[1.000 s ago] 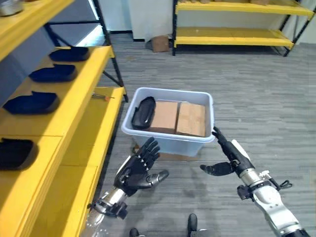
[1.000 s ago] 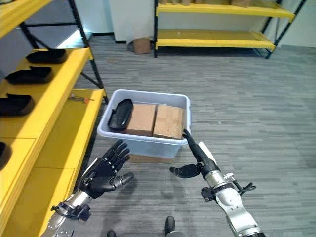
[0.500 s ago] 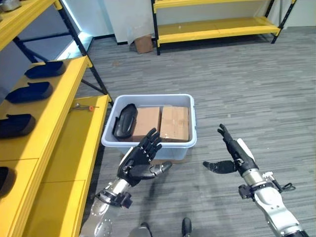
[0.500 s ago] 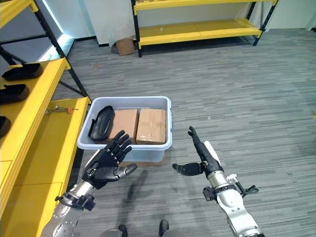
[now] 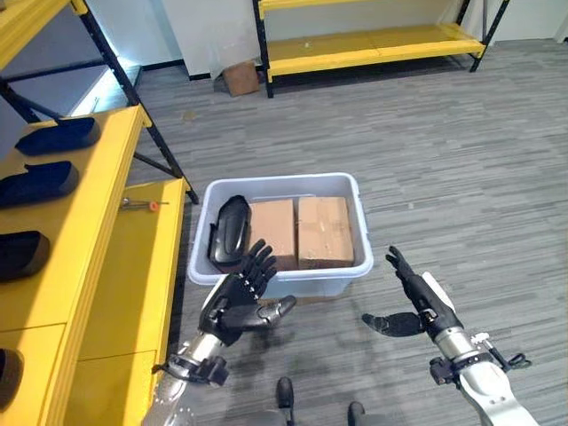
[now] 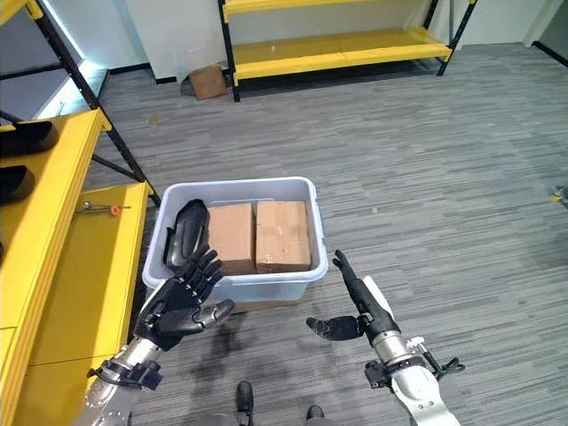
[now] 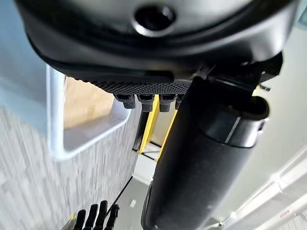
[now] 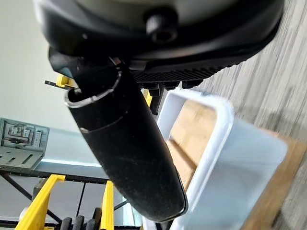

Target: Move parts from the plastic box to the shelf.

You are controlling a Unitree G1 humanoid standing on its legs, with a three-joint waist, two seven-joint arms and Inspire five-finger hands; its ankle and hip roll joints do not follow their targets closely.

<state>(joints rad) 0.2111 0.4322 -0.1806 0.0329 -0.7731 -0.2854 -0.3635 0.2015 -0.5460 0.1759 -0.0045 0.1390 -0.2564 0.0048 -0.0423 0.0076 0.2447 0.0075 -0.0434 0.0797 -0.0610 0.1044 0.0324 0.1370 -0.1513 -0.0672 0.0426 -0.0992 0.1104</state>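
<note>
Yellow shelf point(image 5: 106, 231), left edge, holding dark parts point(image 5: 40, 176); left hand point(image 5: 238, 297), lower centre-left, fingers spread, empty, before the box; plastic box point(image 5: 280, 280), centre, on floor, containing one black part point(image 5: 229, 229) beside two cardboard cartons point(image 5: 297, 231); right hand point(image 5: 417, 302), lower right, fingers straight, empty.

Loose bits around our workspace

We see a small cardboard box point(image 5: 238, 78) on the grey floor point(image 5: 444, 160) by the far wall, and an orange-handled tool point(image 5: 140, 205) lying to our left.
</note>
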